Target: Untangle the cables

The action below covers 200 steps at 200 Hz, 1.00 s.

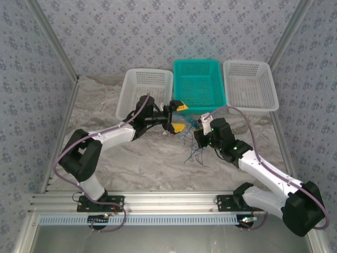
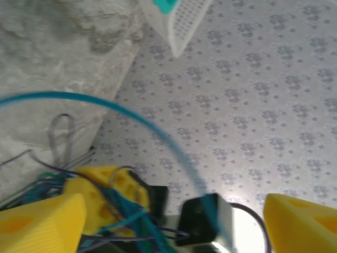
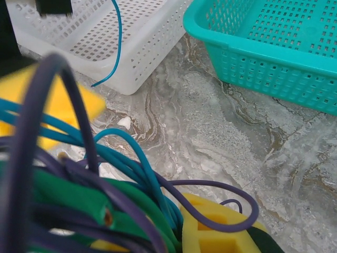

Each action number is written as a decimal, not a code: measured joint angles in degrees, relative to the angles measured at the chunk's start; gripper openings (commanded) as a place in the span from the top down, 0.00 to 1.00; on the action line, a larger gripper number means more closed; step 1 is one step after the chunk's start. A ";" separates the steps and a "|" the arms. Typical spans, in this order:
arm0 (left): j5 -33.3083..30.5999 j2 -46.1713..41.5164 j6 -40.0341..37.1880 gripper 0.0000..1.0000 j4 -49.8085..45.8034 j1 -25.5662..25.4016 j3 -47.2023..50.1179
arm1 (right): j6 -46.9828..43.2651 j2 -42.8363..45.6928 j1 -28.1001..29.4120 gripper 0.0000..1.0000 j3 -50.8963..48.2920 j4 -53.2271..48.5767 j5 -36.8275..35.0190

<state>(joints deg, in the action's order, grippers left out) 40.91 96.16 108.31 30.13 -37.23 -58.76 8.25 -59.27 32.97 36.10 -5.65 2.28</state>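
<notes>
Two robot arms meet over a knot of cables on a marbled table [image 1: 142, 164]: at far left the left white basket [image 1: 145, 84] stands at the back, and a thin blue strand [image 3: 118, 37] crosses its wall in the right wrist view, though whether it lies inside or hangs in front is hard to tell. Just right of it the left gripper [image 1: 178, 117] points toward its partner with its yellow fingers spread wide, a teal strand [image 2: 131, 113] arching through the gap between them. The cables [image 1: 192, 150] lie immediately to its right, bunched at the top, where the right gripper [image 1: 200, 126] has its fingers pressed together on them. From there they trail toward the near edge, so the bundle's long axis runs back to front, with loose ends on the table. The left arm, being free and just beside the bunch, looks the likelier to draw out a strand, pulling leftward away from the pinch. Behind, the teal basket [image 1: 197, 79] and, farthest right, the right white basket [image 1: 247, 84] show no cable in the top view
</notes>
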 measured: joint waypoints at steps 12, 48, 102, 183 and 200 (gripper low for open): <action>0.28 0.28 0.52 0.48 1.86 0.09 -1.62 | 0.00 -1.16 0.00 0.90 0.00 0.44 0.02; 0.35 0.74 0.48 1.00 5.86 0.13 -4.11 | 0.13 -4.42 0.35 0.89 0.00 0.79 -0.09; -0.44 -1.75 -15.72 1.00 -6.73 2.67 -5.60 | 9.20 -4.90 0.83 0.84 -2.80 3.32 -6.21; -4.92 -15.34 -47.10 1.00 -27.89 4.83 -21.09 | 33.57 -9.62 -2.54 0.72 -12.81 -2.56 -16.04; -5.44 -16.35 -49.92 1.00 -29.05 4.79 -21.14 | 34.62 -10.27 -2.51 0.57 -11.85 -3.65 -16.00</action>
<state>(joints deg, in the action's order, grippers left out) 35.46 79.81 58.39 1.08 -32.45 -79.90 42.87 -69.54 30.46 24.25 -9.30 -13.72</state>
